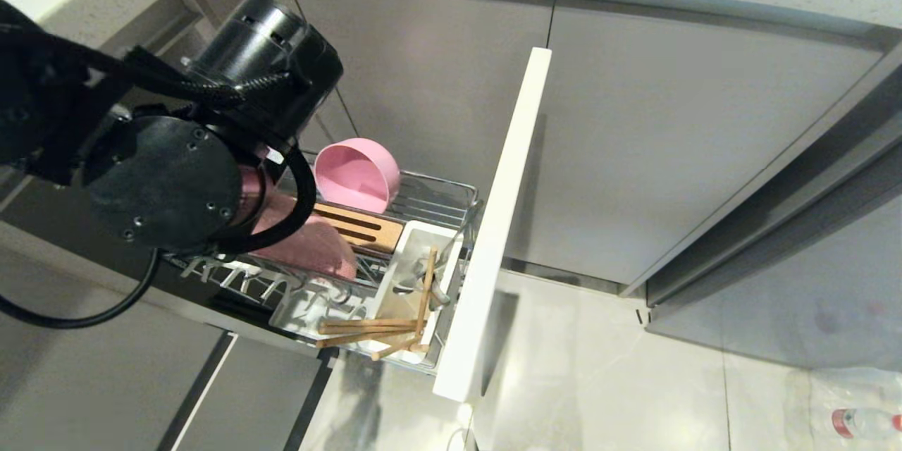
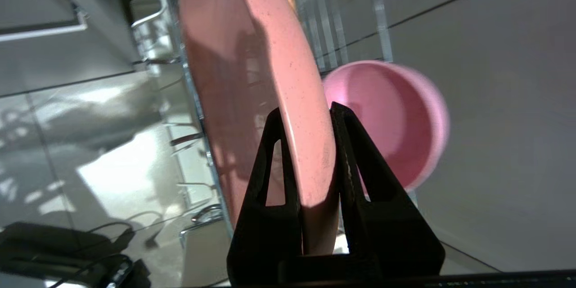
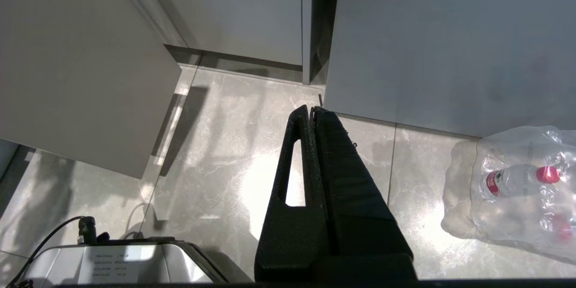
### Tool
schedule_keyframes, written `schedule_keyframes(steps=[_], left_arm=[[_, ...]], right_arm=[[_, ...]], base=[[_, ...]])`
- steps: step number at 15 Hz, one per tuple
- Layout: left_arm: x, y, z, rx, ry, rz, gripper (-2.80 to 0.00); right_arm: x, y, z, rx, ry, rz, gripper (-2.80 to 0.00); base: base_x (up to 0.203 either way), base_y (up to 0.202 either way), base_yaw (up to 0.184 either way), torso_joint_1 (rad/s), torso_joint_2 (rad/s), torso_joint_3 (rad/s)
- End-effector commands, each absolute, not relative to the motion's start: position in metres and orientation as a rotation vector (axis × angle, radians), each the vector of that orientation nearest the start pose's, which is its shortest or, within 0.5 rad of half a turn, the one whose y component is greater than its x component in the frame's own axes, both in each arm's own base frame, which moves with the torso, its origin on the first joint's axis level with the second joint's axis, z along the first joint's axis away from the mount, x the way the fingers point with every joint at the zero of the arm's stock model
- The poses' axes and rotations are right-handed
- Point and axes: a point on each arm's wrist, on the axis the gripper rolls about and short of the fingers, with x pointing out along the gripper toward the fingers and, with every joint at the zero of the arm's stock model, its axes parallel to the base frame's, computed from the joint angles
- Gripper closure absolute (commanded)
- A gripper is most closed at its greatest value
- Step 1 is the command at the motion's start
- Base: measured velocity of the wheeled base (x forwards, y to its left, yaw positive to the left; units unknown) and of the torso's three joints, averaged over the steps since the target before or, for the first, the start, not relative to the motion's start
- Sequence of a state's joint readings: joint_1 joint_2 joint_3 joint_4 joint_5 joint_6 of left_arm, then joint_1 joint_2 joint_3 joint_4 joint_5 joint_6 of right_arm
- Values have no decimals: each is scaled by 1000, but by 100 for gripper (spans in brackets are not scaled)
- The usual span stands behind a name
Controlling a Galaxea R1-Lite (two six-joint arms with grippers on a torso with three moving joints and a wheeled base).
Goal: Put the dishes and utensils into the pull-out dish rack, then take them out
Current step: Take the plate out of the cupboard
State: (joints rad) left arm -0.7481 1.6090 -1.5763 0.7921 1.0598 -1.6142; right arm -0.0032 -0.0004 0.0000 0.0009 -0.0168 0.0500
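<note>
The pull-out dish rack stands drawn out from the cabinet. A pink bowl rests tilted on its side at the rack's far end. The pink plate is coming on edge out of the wire slots. My left gripper is shut on the plate's rim, one finger on each face; in the head view my left arm hides it. Wooden chopsticks lie in the white caddy, with a slim metal fork beside them. My right gripper hangs shut and empty over the floor.
The rack's white cabinet front stands to the right of the basket. A slotted wooden strip runs between bowl and plate. Grey cabinet doors close the back. A wrapped pack of water bottles lies on the tiled floor at the right.
</note>
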Motion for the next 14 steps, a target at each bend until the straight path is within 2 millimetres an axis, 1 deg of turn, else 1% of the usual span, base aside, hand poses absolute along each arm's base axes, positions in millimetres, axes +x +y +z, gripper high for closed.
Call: schedule_keyframes(steps=[1,4,8,12,14], left_arm=[[184,-153,315,-945,117,548,0],[164,-151,331,-936,67,498,0],[131,-148,351,-964,63,380,0],[109,-145,360,-982,86,287,0],[93,-145,368,-989,102,212,0]], right_arm=[[-23,0,75,51,2,-20,0],[-23,0,75,51,3,-20,0],[-23,0,75,51,1,-20,0],[-23,0,75,51,1,-20,0],[-23,0,75,51,1,-20,0]], base=[[0,0,0,0,0,0],[0,0,0,0,0,0],[0,0,0,0,0,0],[0,0,0,0,0,0],[0,0,0,0,0,0]])
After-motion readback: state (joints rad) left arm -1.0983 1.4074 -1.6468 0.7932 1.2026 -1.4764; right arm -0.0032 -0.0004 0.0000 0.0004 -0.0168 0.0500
